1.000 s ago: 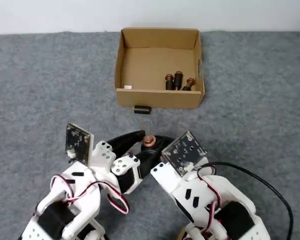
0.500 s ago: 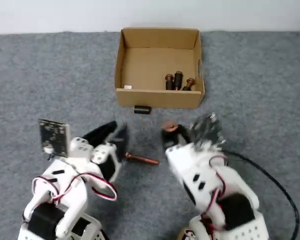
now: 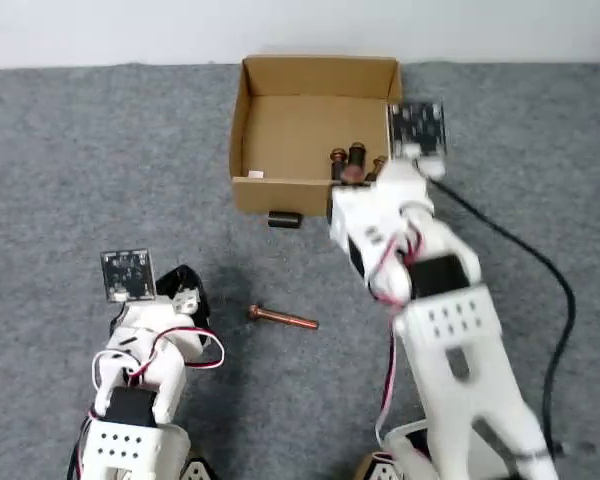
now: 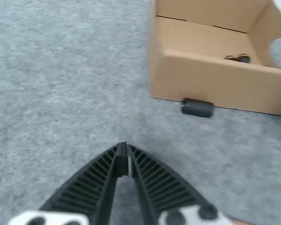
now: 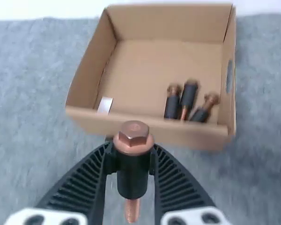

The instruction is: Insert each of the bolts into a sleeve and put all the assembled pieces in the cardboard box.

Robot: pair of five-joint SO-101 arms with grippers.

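From above, a loose bolt (image 3: 283,319) lies on the desk (image 3: 80,150) and a sleeve (image 3: 285,219) just beside the cardboard box (image 3: 242,120), while the left wrist view shows the left hand (image 4: 126,157) closed and empty, and the right wrist view the right hand (image 5: 131,152) gripping an assembled piece (image 5: 132,171).

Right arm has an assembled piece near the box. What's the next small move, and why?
Probably ease the right gripper forward past the front wall of the box, then open. Its fingers clamp the assembled piece, which seems level with that wall, short of the three pieces lying inside.
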